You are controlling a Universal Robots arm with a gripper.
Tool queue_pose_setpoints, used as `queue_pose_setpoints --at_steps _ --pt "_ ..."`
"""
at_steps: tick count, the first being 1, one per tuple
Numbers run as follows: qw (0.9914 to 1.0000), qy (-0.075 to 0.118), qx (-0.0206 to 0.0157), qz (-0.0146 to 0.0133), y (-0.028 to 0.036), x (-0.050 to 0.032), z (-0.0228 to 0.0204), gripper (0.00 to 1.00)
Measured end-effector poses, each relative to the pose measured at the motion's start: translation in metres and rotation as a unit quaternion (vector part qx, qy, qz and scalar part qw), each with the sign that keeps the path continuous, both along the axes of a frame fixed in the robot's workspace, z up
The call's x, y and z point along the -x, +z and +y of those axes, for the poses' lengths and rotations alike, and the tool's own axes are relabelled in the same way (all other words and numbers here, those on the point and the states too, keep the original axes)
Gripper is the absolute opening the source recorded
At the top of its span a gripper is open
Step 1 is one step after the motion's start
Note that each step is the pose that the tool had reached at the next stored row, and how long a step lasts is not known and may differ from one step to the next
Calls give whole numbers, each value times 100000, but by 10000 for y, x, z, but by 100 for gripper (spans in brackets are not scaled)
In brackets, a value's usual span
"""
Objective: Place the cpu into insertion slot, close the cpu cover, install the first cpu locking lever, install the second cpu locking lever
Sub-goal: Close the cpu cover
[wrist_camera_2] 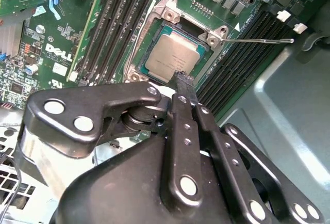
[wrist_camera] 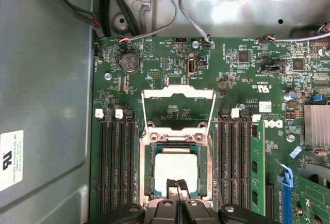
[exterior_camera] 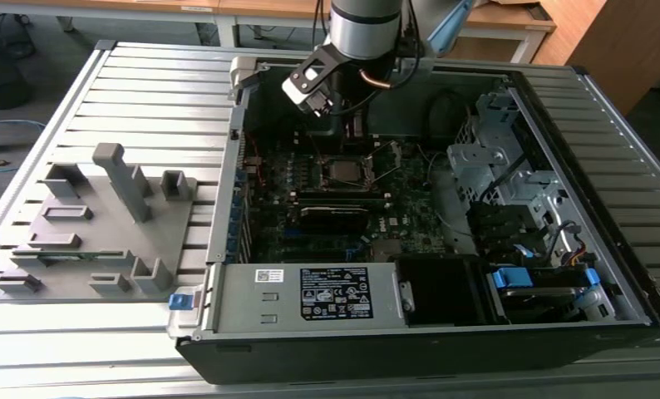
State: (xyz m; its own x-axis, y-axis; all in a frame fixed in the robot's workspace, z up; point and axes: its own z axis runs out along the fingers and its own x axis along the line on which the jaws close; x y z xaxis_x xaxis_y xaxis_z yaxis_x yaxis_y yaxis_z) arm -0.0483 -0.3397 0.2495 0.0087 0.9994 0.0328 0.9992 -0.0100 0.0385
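Inside the open case (exterior_camera: 419,356), the cpu (wrist_camera: 176,167) lay in the slot (wrist_camera: 145,162), cover (wrist_camera: 178,90) flipped back to keep it clear, gripper (wrist_camera: 177,184) closed and empty at the cpu's edge.

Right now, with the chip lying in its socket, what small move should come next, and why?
Probably lift the pincer clear of the cpu: it lies in the insertion slot, while the cpu cover stands open, not yet swung down.

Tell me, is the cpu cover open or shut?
Open: the cpu cover is swung back, leaving the cpu bare.
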Motion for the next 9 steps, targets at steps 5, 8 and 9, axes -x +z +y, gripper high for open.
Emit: queue_pose_setpoints --at_steps 5,8,9 --pt "100000 -1 -21 -13 12 0 0 11" --pt "100000 -1 -20 -13 14 0 0 11" --pt "100000 -3 -1 -1 17 0 0 11"
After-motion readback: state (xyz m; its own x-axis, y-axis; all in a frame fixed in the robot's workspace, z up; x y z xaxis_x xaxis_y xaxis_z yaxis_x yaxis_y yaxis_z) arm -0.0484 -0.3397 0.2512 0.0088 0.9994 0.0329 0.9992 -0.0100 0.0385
